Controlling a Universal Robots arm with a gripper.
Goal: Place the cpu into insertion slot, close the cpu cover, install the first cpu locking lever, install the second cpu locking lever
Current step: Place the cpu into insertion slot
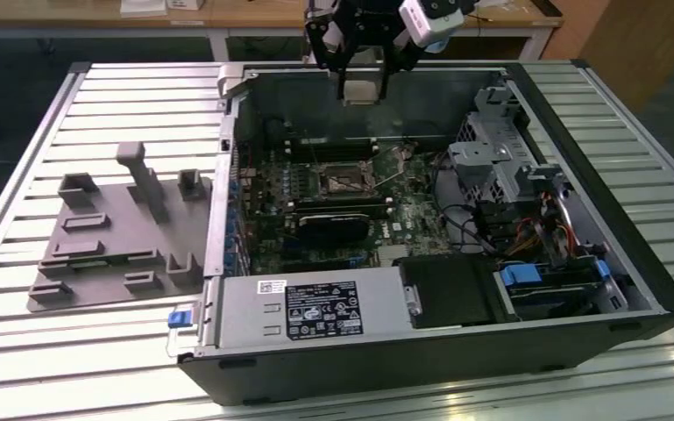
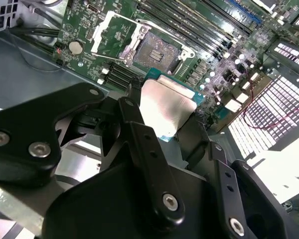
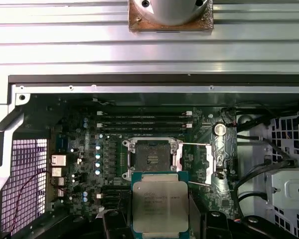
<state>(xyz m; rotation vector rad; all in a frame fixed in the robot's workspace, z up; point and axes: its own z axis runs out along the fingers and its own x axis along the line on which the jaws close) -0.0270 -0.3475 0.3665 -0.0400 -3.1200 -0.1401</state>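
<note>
1. The black, multi-link gripper [image 1: 360, 86] hangs over the far edge of an open black-and-grey metal computer case [image 1: 617, 263], well above the board inside.
2. Its fingers [image 2: 133, 112] are closed narrowly on the cpu [image 3: 159, 204], a small, flat square chip with a silver-grey metal top and a green rim. They clamp it by two opposite edges.
3. The cpu is held flat with its metal top towards the first wrist view. It is in the air and well apart from the board.
4. The insertion slot [image 3: 153, 158], a small square socket with a dark centre and a silvery metal rim, sits on the green motherboard [image 3: 79, 149] inside the case. Its dark contact field lies uncovered.
5. In the first wrist view the cpu appears just beside the slot, and their edges run roughly parallel.
6. The cpu cover [image 3: 209, 164], a thin silvery metal square frame with a large window, is swung open. It lies next to the slot on the side of the round silver coin cell [image 3: 219, 128].
7. Long black memory slots [image 3: 144, 119] run along another side of the slot.
8. The case rests on a ribbed aluminium table [image 1: 32, 351]. A grey moulded fixture plate [image 1: 102, 254] lies on the table at the exterior view's left of the case.
</note>
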